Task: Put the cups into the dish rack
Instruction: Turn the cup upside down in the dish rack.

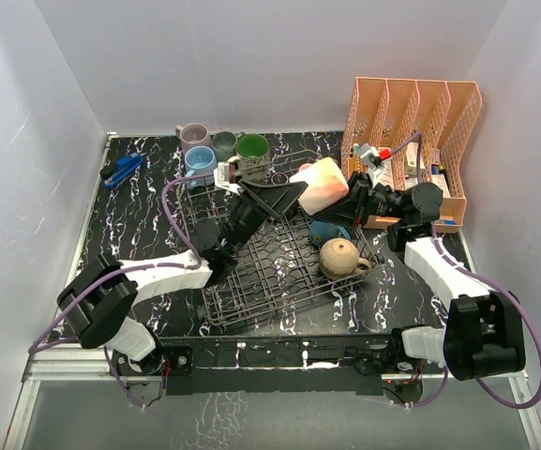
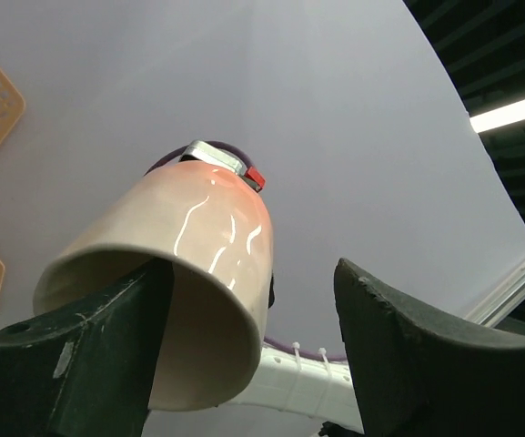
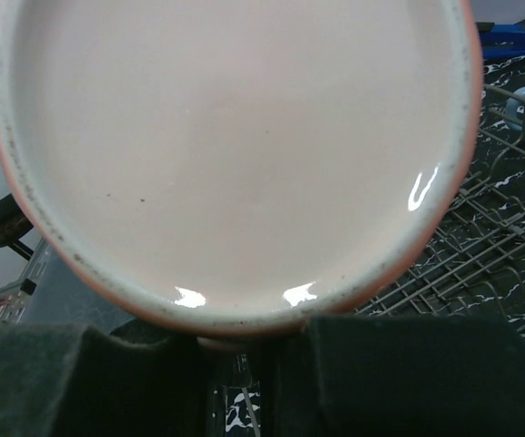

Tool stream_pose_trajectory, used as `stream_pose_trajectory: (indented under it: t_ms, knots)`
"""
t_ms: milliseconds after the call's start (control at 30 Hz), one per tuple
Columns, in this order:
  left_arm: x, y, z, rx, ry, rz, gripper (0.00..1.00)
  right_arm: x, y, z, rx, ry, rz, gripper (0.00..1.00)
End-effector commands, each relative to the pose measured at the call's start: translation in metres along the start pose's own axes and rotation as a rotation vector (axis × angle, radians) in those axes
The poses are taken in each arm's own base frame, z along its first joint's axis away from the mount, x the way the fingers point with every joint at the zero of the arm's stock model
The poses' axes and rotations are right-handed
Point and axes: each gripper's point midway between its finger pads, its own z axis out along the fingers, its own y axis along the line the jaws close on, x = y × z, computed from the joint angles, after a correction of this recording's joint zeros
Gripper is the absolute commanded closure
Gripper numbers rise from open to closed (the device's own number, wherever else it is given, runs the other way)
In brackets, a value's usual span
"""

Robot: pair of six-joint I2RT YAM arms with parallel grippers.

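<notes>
Mid-frame, the left gripper [image 1: 297, 191] has its jaws apart. The right gripper [image 3: 253, 353] alone pinches the peach mug [image 1: 324, 184], which may swivel and drop onto the dish rack [image 1: 249, 292].

Peach cup [image 1: 324, 184] above dish rack [image 1: 251, 281]

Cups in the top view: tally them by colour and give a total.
Mauve mug: 1
Grey mug: 1
Green mug: 1
Light blue mug: 1
Peach mug: 1
Teal mug, partly hidden: 1
Tan mug: 1
Total clearly visible: 7
</notes>
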Motion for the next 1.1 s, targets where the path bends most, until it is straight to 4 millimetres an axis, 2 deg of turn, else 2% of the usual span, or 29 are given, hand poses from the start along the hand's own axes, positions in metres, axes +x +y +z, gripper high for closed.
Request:
stream_pose_trajectory:
  t_ms: [0,33,67,200,333,400,567,867,1067]
  knots:
    - [-0.041,-0.083,-0.022,0.275,-0.168,0.044,0.28,-0.026,0.010,0.000,0.002,-0.016,-0.162,0.92]
    - [-0.042,-0.081,-0.026,0.258,-0.172,0.055,0.25,-0.024,0.009,0.000,0.004,-0.010,-0.162,0.92]
    - [-0.040,-0.070,-0.029,0.209,-0.163,0.066,0.23,-0.023,0.007,-0.001,0.006,-0.006,-0.163,0.92]
    - [-0.041,-0.061,-0.046,0.107,-0.142,0.153,0.16,-0.018,0.002,-0.002,0.016,0.011,-0.164,0.92]
    - [-0.038,-0.042,-0.067,-0.044,-0.073,0.281,0.09,-0.012,-0.005,-0.002,0.027,0.034,-0.158,0.92]
    - [-0.035,-0.025,-0.080,-0.161,-0.014,0.359,0.04,-0.010,-0.008,-0.003,0.033,0.044,-0.163,0.92]
    - [-0.044,0.007,-0.125,-0.437,0.101,0.551,0.03,-0.007,-0.015,-0.002,0.046,0.070,-0.194,0.92]
    - [-0.082,0.027,-0.195,-0.836,0.228,0.802,0.03,0.009,-0.047,0.011,0.162,0.191,-0.337,0.92]
    - [-0.097,0.032,-0.222,-0.972,0.237,0.856,0.03,0.024,-0.073,0.018,0.277,0.285,-0.408,0.92]
